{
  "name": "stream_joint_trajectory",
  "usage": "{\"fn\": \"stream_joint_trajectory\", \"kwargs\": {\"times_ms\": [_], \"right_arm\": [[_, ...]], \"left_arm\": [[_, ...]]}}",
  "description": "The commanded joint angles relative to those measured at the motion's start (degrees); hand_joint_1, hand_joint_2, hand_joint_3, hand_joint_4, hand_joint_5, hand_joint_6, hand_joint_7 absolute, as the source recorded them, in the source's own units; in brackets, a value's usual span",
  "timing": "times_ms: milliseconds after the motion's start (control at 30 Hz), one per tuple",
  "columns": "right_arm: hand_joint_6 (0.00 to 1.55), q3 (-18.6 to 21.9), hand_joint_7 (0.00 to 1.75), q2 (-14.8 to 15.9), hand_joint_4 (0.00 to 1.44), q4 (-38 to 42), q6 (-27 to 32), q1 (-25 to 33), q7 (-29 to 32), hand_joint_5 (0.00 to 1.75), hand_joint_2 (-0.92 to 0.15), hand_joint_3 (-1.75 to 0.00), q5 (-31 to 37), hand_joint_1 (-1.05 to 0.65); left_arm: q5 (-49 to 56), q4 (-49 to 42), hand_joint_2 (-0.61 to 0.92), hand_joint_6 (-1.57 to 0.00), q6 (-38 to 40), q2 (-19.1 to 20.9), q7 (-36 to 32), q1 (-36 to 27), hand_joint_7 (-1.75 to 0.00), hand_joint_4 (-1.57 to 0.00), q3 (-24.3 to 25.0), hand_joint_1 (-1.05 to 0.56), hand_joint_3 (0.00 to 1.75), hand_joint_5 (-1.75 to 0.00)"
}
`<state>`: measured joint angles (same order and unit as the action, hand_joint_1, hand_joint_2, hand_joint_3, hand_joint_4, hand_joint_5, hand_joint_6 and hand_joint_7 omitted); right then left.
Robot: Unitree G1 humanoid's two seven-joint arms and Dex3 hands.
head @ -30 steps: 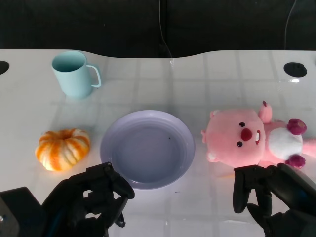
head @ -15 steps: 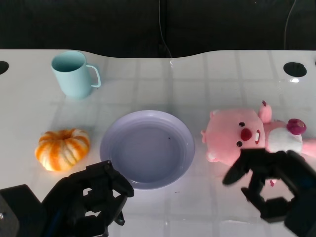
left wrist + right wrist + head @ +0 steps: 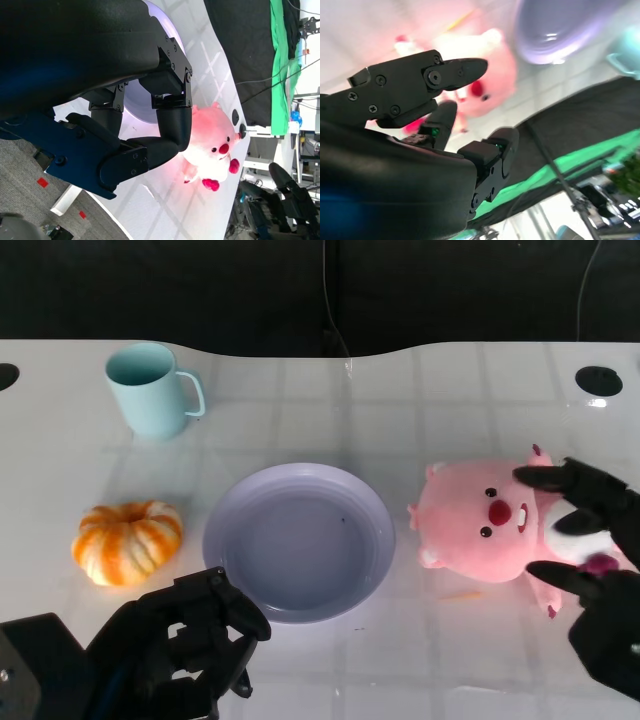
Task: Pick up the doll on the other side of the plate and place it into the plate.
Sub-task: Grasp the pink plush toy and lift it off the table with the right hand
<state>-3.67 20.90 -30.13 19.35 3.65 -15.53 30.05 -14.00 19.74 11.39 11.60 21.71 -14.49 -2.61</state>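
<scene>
Table point(image 3: 450, 390) layout, left to right in head view: pumpkin point(image 3: 127, 541) and cup point(image 3: 150, 389) on the left, plate point(image 3: 299, 541) in the middle, doll point(image 3: 480, 525) lying on its back just right of the plate, not touching the rim as far as I can tell. Left hand point(image 3: 185, 645) low at the near edge, fingers curled in on nothing; it has no part in this step and is best left parked clear of the plate. Right hand point(image 3: 590, 540) is at the doll's body end, fingers point(image 3: 545, 478) spread wide, some above and some below the torso, nothing held yet; the right wrist view also shows the fingers apart with the doll beyond them. Judgement: step in hand is the grasp. To do it well, bring the hand further over the torso so the fingers bracket the plush rather than the small limbs, then close firmly, since soft stuffing will compress and may slip. Head end is heavier-looking and will likely droop toward the plate; lift high enough to clear the rim before carrying left.
</scene>
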Motion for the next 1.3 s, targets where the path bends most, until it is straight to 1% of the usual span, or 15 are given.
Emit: {"fn": "stream_joint_trajectory", "kwargs": {"times_ms": [33,200,367,433,600,933,1100,1300], "right_arm": [[0.14,-0.7,0.16,2.3,0.14,-2.3,4.6,-2.0,-3.3,0.52,-0.92,-0.05,3.6,-0.59],[0.06,-3.0,0.08,4.2,0.04,-2.7,8.9,-4.2,-6.6,0.43,-0.92,-0.02,10.6,-0.65],[0.05,-8.0,0.06,6.8,0.00,0.3,11.1,-7.6,-10.9,0.41,-0.92,-0.01,20.9,-0.73],[0.06,-8.9,0.06,6.6,0.00,1.9,11.1,-8.6,-11.7,0.41,-0.92,-0.01,22.5,-0.74],[0.07,-12.4,0.06,5.9,0.00,9.4,9.8,-12.0,-11.6,0.40,-0.91,0.00,25.8,-0.75],[0.08,-16.5,0.04,3.6,0.00,23.2,8.2,-18.3,-9.1,0.33,-0.92,-0.02,27.7,-0.76],[0.10,-17.5,0.04,1.7,0.00,30.8,7.4,-20.8,-5.6,0.31,-0.92,-0.02,26.6,-0.75],[0.09,-18.3,0.03,0.7,0.00,37.9,7.2,-24.0,-4.3,0.29,-0.92,-0.03,25.8,-0.75]], "left_arm": [[0.4,0.1,0.69,-0.65,-0.1,0.4,-0.3,-0.1,-1.41,-0.58,0.2,-0.35,0.90,-1.75],[0.1,-0.2,0.68,-0.65,-0.2,0.3,-0.2,0.0,-1.41,-0.58,0.3,-0.35,0.90,-1.75],[0.4,-0.7,0.68,-0.66,-0.9,0.4,0.0,0.2,-1.42,-0.60,0.2,-0.36,0.90,-1.75],[0.3,-0.6,0.68,-0.66,-0.9,0.3,0.0,0.2,-1.42,-0.59,0.2,-0.36,0.90,-1.75],[0.4,-0.4,0.68,-0.66,-1.2,0.3,0.0,-0.3,-1.41,-0.59,0.0,-0.36,0.90,-1.75],[0.3,0.6,0.68,-0.65,0.0,0.2,-0.6,-0.7,-1.39,-0.58,0.1,-0.35,0.90,-1.75],[0.7,0.3,0.69,-0.65,-1.1,0.4,-0.1,-0.8,-1.39,-0.58,0.0,-0.36,0.90,-1.75],[0.5,0.6,0.69,-0.66,-0.9,0.2,-0.3,-1.0,-1.39,-0.58,0.1,-0.37,0.88,-1.75]]}}
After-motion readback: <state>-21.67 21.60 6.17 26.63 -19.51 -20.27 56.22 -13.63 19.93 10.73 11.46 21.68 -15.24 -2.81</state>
